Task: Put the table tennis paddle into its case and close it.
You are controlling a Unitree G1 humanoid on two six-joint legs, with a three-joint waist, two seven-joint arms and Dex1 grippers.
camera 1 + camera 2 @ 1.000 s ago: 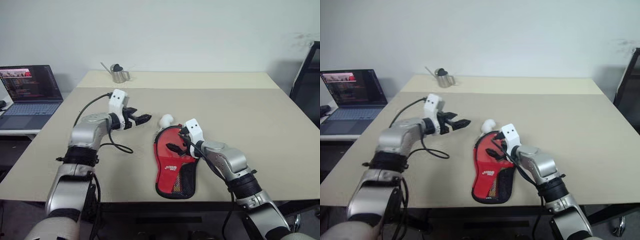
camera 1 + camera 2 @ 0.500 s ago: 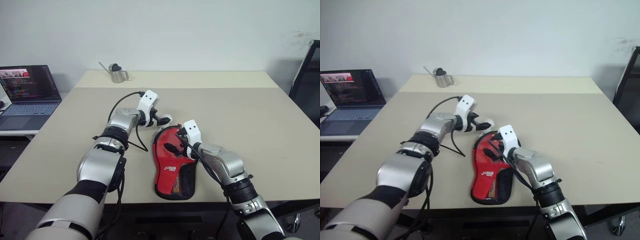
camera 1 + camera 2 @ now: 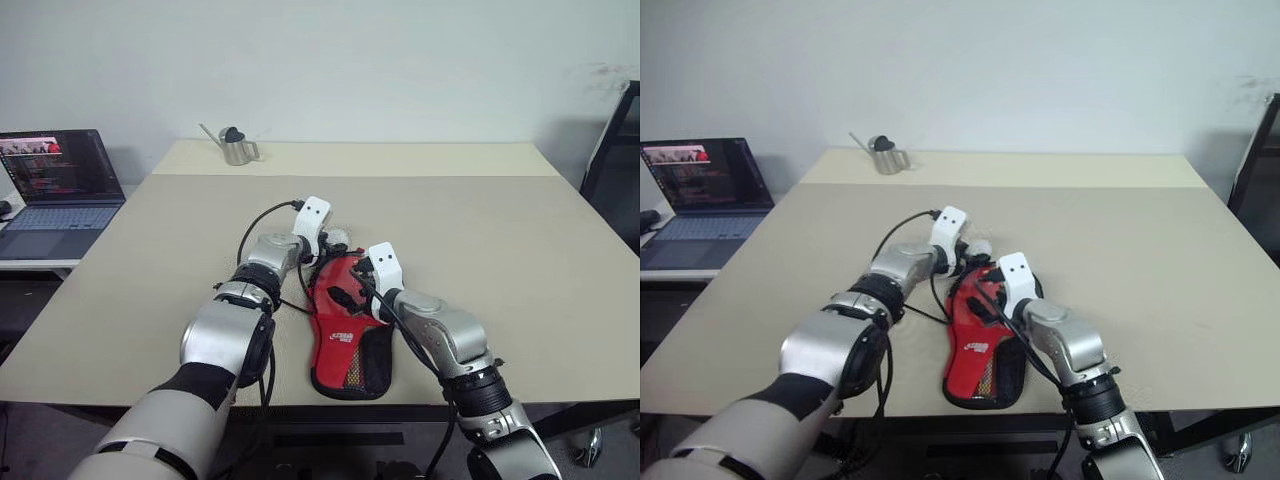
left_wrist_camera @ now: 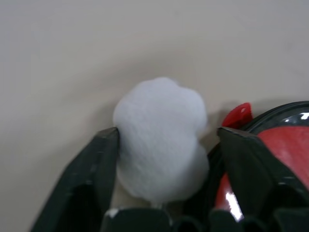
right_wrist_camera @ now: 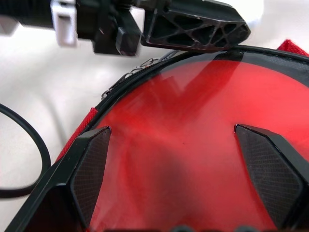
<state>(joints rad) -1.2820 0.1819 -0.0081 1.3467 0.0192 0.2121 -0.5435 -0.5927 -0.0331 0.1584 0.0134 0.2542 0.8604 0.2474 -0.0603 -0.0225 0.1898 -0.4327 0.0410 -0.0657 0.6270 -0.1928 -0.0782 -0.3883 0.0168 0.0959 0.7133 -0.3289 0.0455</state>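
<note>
Case [image 3: 345, 325]: lies on the table [image 3: 520, 230] (red side up).
Left gripper [image 4: 161, 145]: fingers straddle a white fluffy ball [image 4: 161, 157] at the case's rim.
Right gripper [image 5: 186, 159]: fingers spread wide over the red surface.

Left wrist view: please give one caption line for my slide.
The left gripper's fingers bracket a white fluffy ball on the table, beside the red case's black-edged rim.

A white fluffy ball [image 4: 161, 140] lies on the beige counter [image 3: 520, 240] before me. At the counter's far edge stands a small metal watering can [image 3: 235, 146]. An open laptop [image 3: 55, 180] sits on a separate surface to my left.
</note>
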